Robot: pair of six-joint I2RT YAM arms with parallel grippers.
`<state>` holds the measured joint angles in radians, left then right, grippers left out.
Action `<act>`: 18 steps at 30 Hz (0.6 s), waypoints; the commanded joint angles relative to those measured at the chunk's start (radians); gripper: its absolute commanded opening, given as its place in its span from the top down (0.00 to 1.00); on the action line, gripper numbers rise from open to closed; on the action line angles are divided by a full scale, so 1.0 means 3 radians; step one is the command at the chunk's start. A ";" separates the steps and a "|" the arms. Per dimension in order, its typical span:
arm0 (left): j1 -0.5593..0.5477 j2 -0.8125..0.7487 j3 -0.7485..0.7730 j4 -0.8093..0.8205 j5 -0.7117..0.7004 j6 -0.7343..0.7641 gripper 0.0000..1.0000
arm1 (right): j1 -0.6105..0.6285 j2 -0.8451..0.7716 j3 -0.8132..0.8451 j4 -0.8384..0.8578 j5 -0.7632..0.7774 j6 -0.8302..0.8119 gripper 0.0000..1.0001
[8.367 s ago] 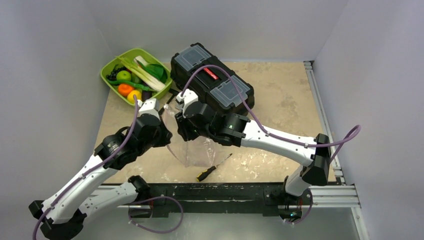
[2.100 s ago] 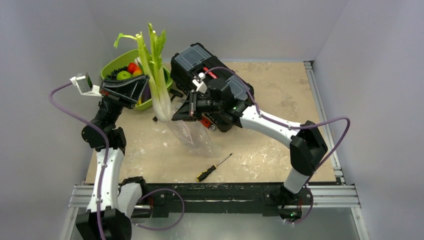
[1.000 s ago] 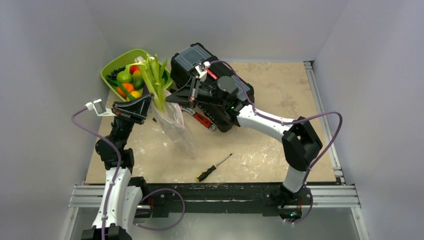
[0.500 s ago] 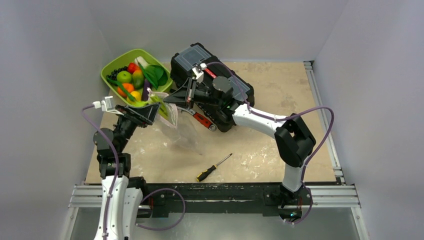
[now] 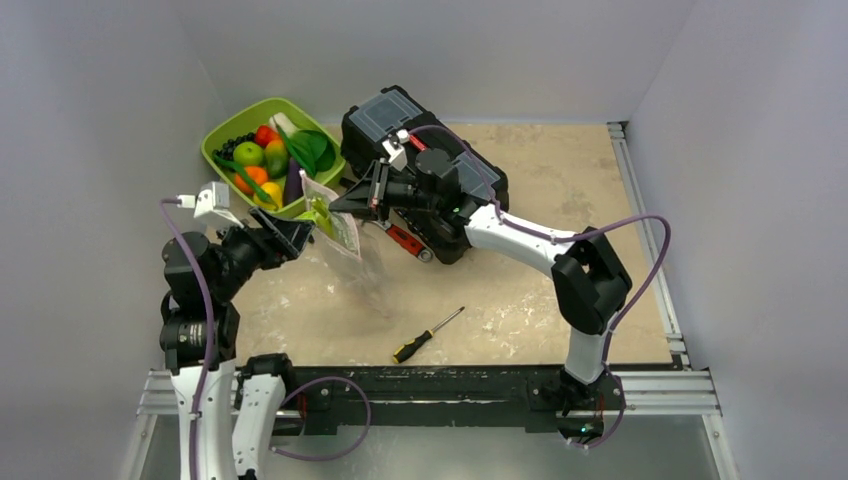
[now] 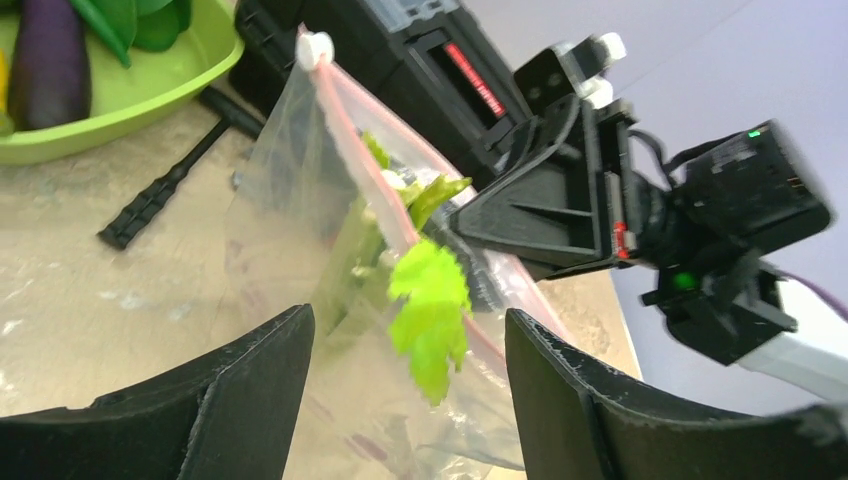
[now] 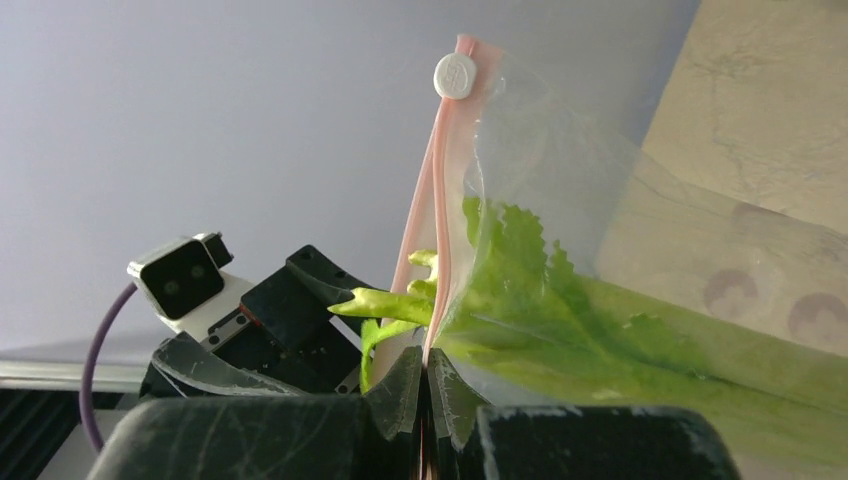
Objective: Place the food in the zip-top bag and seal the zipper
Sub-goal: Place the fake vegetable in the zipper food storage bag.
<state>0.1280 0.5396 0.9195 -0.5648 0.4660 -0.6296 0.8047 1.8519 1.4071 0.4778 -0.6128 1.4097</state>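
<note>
Clear zip-top bag (image 5: 345, 235) — beside green tray (image 5: 228, 120)

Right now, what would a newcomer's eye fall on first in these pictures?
The clear zip-top bag hanging from the right gripper, which pinches its pink zipper, with leafy green stalks poking from its mouth. Then the open left gripper facing it, and the lime-green tray of toy food at the far left.

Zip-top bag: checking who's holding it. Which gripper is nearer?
Right. The right gripper pinches the zip-top bag at its zipper; the left gripper faces it, open, close but apart.
</note>
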 commanded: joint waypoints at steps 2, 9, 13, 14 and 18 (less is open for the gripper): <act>-0.0008 0.0242 0.0153 -0.0301 -0.0129 0.0140 0.31 | -0.0008 -0.0255 0.0285 -0.0546 0.0177 -0.0387 1.00; -0.0009 0.0367 0.0167 -0.0090 0.0016 0.0077 0.32 | 0.0001 0.0107 0.0854 -0.0951 0.0344 -0.0627 1.00; -0.0008 0.0339 0.0428 -0.0225 -0.0239 0.0271 0.32 | -0.0007 0.0611 0.1656 -0.1391 0.0406 -0.0954 1.00; -0.0009 0.0339 0.0514 -0.0277 -0.0291 0.0325 0.32 | -0.0007 0.0711 0.1848 -0.1457 0.0343 -0.0994 1.00; -0.0007 0.0360 0.0743 -0.0479 -0.0328 0.0427 0.32 | 0.0031 0.0488 0.1696 -0.1420 0.0400 -0.1129 1.00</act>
<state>0.1284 0.6582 1.0607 -0.6727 0.4023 -0.5591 0.8051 2.0739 1.9102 0.0948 -0.5182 1.1561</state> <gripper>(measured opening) 0.681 0.004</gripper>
